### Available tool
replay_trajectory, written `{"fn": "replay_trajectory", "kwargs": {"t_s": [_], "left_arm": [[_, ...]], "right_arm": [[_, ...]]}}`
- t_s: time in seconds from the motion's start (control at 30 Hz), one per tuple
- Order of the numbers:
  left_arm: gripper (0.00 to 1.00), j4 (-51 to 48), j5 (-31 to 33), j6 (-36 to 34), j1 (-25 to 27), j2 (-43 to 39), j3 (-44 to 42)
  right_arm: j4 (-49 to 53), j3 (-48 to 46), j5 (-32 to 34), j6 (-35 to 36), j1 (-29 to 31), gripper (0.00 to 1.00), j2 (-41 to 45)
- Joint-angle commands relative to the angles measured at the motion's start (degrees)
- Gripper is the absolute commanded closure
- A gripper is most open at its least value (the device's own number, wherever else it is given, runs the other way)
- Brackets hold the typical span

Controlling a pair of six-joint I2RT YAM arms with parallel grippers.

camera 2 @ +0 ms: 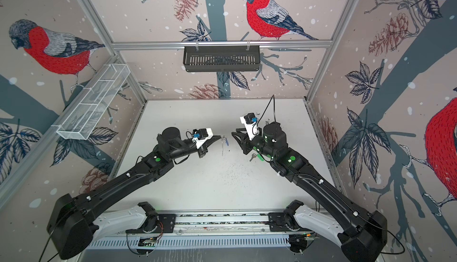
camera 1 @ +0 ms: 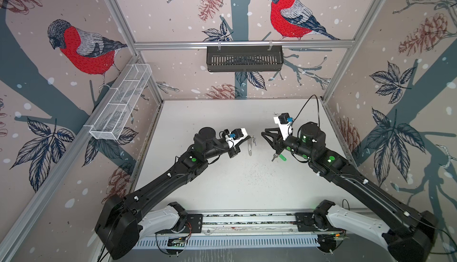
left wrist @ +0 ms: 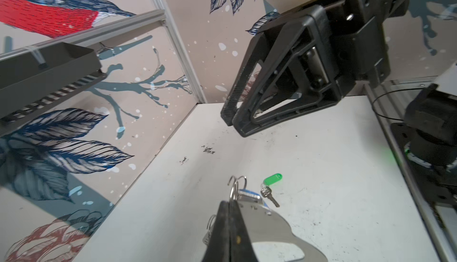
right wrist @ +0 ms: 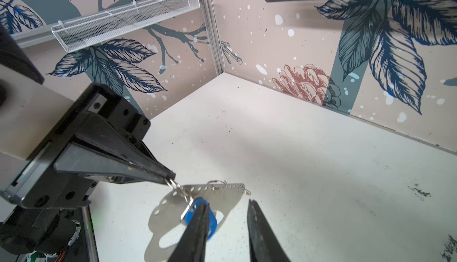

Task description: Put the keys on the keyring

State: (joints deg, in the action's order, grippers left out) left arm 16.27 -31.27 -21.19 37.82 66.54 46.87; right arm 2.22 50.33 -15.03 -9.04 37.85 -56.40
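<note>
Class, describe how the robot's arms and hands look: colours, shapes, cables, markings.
The left arm and right arm are black jointed links on white base segments, marked with round green dots. The left hand and right hand have black triangular open-frame fingers. White camera mounts with blue plugs sit at the wrists; a thin black cable loops off the right one.

Enclosure: 3 walls (camera 1: 173,13) w/ bullfinch + pinecone wallpaper, alu frame (camera 1: 173,44). White tabletop (camera 1: 222,186), dark specks (camera 1: 259,174) near ctr. Black slotted tray (camera 1: 244,59) hung on back rail. White wire-mesh basket (camera 1: 121,102) on left wall. Even light, soft shadows.
</note>
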Motion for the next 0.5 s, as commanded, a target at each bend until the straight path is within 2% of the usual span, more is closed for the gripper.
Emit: {"fn": "replay_trajectory", "kwargs": {"t_s": [0.0, 0.23, 0.47], "left_arm": [[1.00, -4.90, -10.81, 0.85, -1.49, 2.33, 3.44], [1.00, -8.06, -16.84, 1.21, -3.23, 5.99, 7.73], [1.00, -4.61, -17.97, 3.31, -3.68, 5.93, 6.58]], "right_arm": [[-4.77, -0.11, -1.01, 0.80, 0.11, 0.72, 0.33], [-4.84, 1.08, -5.37, 3.79, 0.30, 0.74, 0.19], [-3.89, -0.23, -4.61, 4.74, 1.93, 0.64, 0.57]]}}
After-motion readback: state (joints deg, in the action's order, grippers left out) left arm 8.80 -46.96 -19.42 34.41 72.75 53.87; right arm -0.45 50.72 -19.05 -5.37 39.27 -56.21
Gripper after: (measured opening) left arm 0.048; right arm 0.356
